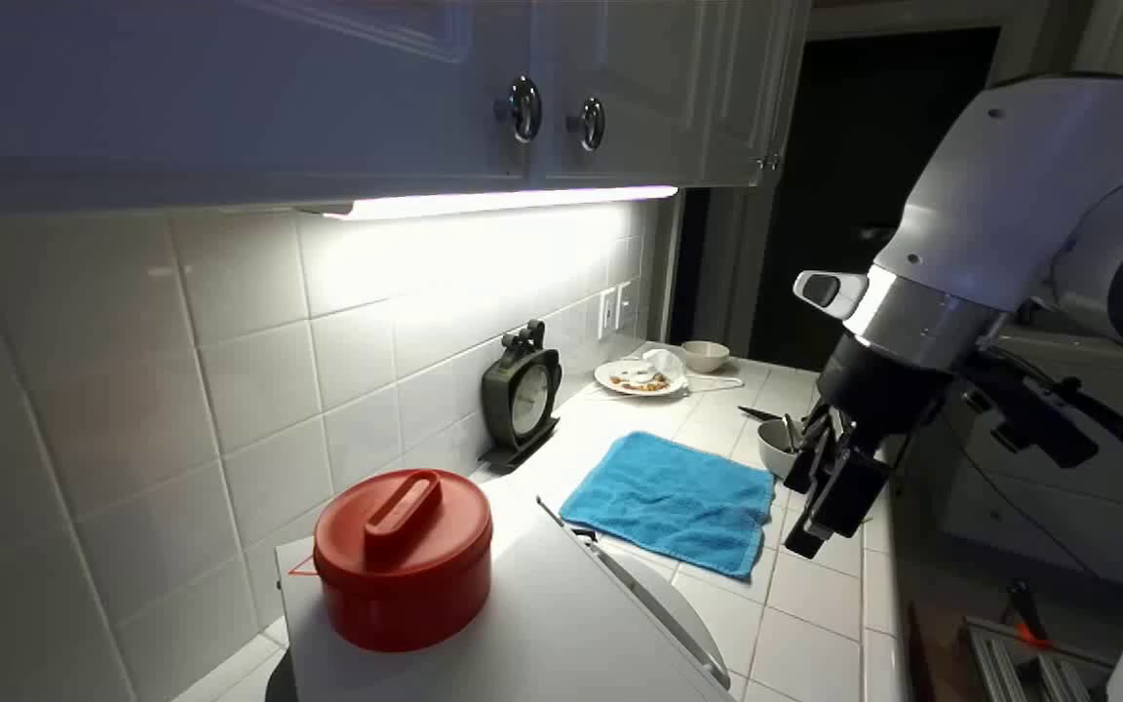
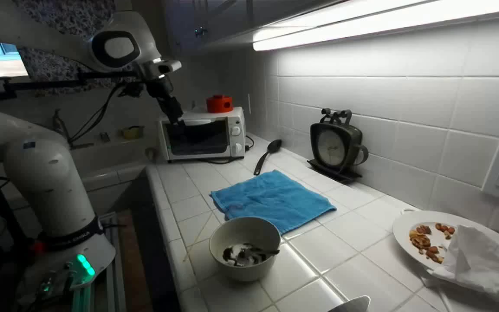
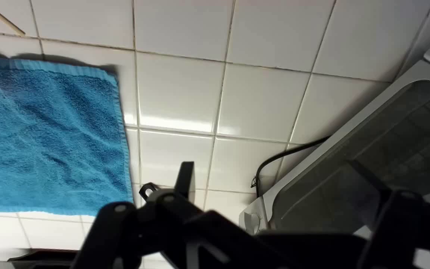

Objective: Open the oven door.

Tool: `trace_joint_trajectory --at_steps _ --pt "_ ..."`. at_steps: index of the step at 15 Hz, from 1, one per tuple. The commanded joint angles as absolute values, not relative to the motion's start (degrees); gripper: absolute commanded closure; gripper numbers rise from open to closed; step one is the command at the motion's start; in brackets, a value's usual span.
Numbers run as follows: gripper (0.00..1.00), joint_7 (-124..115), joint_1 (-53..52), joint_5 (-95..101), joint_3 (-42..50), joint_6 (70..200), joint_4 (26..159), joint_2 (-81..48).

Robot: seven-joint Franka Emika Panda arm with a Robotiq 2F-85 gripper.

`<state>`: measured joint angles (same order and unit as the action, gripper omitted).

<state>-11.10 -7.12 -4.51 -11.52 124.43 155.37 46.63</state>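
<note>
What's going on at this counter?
A robot arm holds its gripper, open and empty, near the front of the toaster oven. The oven door looks closed and the gripper is apart from the handle, so opening it is still to do. A red pot sits on the oven; a blue cloth lies on the tiled counter.

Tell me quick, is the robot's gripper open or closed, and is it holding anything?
Gripper: open, holding nothing; it doesn't have hold of the oven door.
</note>
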Motion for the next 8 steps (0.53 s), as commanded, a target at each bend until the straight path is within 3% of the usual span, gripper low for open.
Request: trace_joint_trajectory --at_steps 1,8 --pt "0.0 -11.19 -7.27 -4.35 -11.35 124.24 155.23 46.6" --pt "0.0 -14.59 -4.76 -3.26 -12.83 128.69 155.41 44.39"
